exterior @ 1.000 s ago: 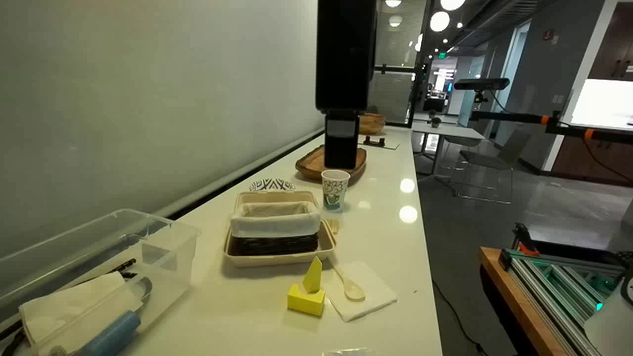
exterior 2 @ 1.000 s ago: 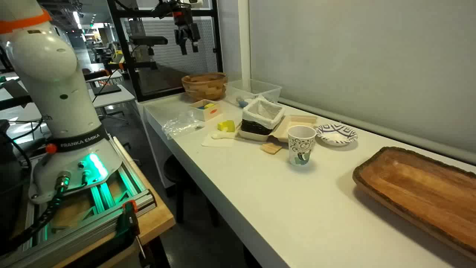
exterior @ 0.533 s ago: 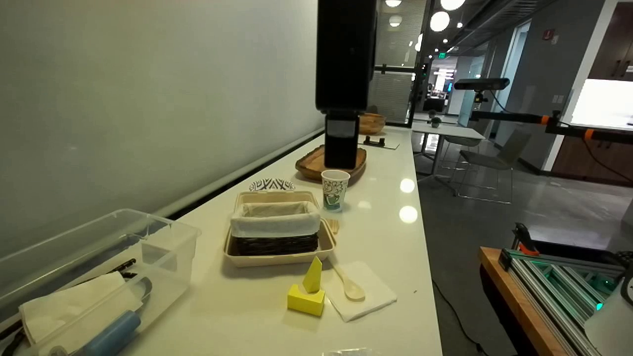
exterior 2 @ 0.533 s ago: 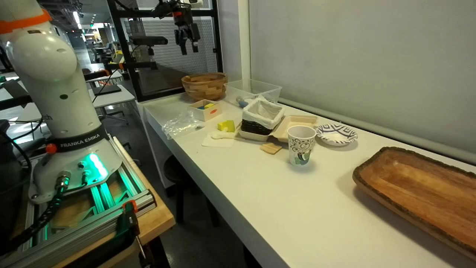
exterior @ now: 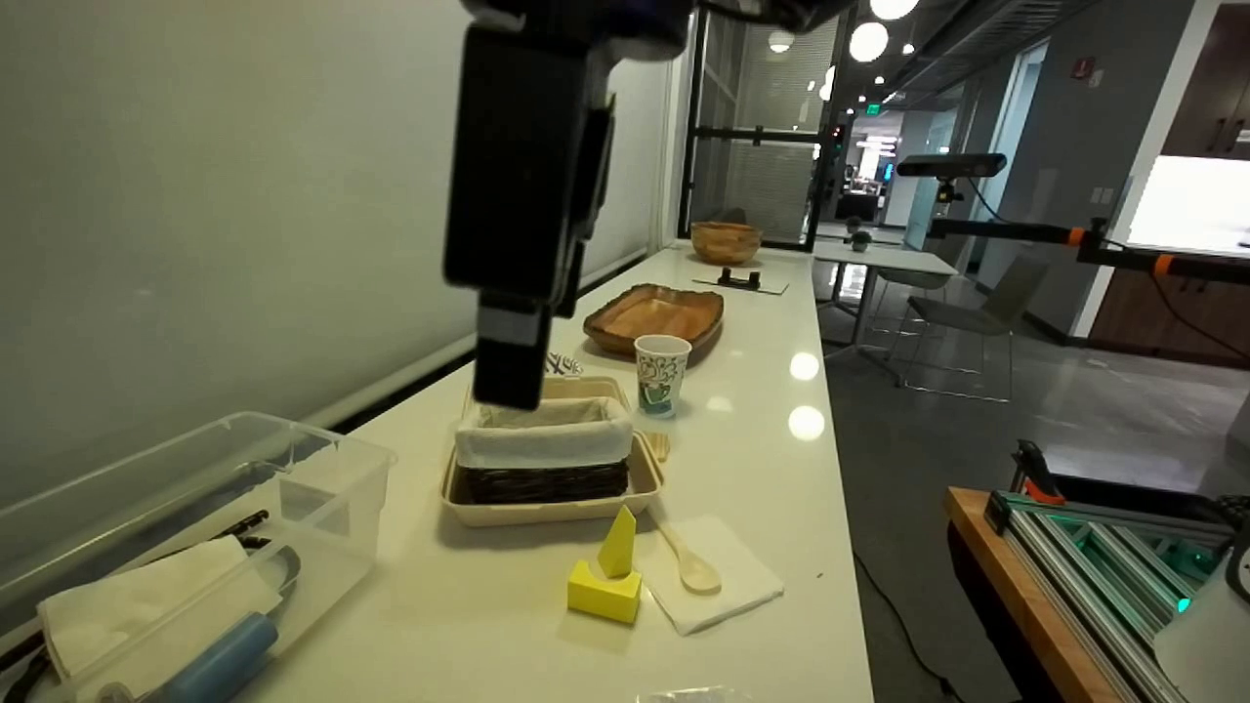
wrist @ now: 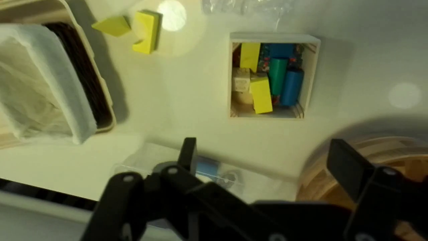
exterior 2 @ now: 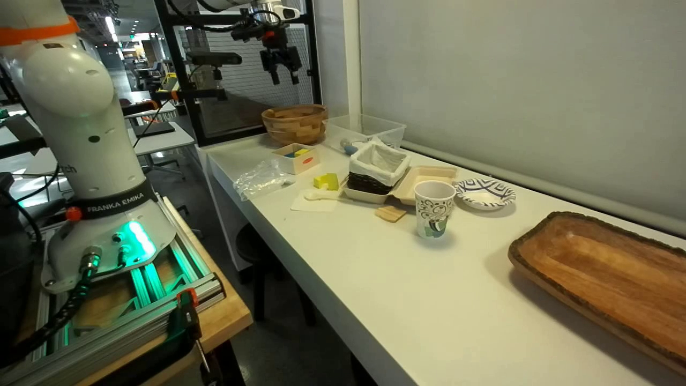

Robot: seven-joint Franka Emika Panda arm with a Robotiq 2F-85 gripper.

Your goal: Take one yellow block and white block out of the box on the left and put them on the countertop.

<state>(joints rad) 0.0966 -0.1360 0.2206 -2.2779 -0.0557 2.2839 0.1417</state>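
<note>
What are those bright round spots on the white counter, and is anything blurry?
In an exterior view, two spots on the glossy white countertop, probably reflections of round white ceiling lamps; in the wrist view, one strong glare spot near the top edge, a fainter one above the round brown wooden bowl; there too, the black pincer, dark and slightly blurred.

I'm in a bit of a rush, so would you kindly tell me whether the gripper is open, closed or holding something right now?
Gripper: open, jaws wide apart, holding nothing.
</note>
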